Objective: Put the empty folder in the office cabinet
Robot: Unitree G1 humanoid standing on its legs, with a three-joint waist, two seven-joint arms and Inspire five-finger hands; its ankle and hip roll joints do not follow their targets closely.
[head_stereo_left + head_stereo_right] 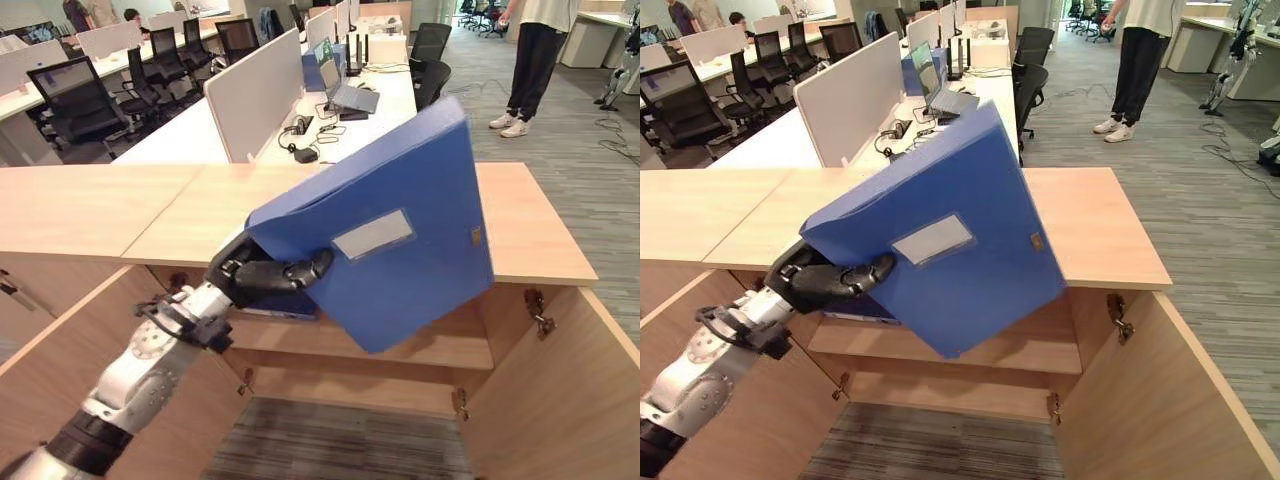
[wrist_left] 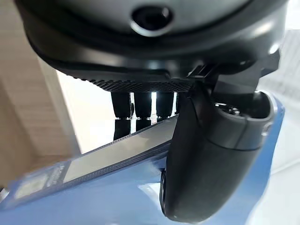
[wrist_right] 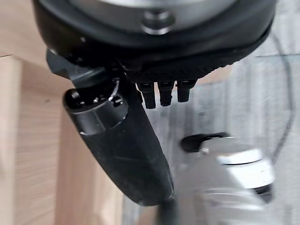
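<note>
A large blue folder (image 1: 400, 220) with a white label hangs tilted in front of the open office cabinet (image 1: 540, 230), its upper corner above the wooden top and its lower corner before the upper shelf (image 1: 450, 345). My left hand (image 1: 265, 275) is shut on the folder's left edge, thumb across the front face and fingers behind it. In the left wrist view the thumb (image 2: 206, 164) presses on the blue cover (image 2: 117, 197). My right hand (image 3: 122, 140) hangs open beside a wooden panel, above the grey carpet, holding nothing.
Both cabinet doors stand open, the right door (image 1: 570, 400) and the left door (image 1: 60, 350). A thin blue item (image 1: 280, 313) lies on the shelf under my left hand. Beyond the cabinet are white desks (image 1: 380, 110) with a laptop, office chairs (image 1: 80, 100) and a standing person (image 1: 535, 60).
</note>
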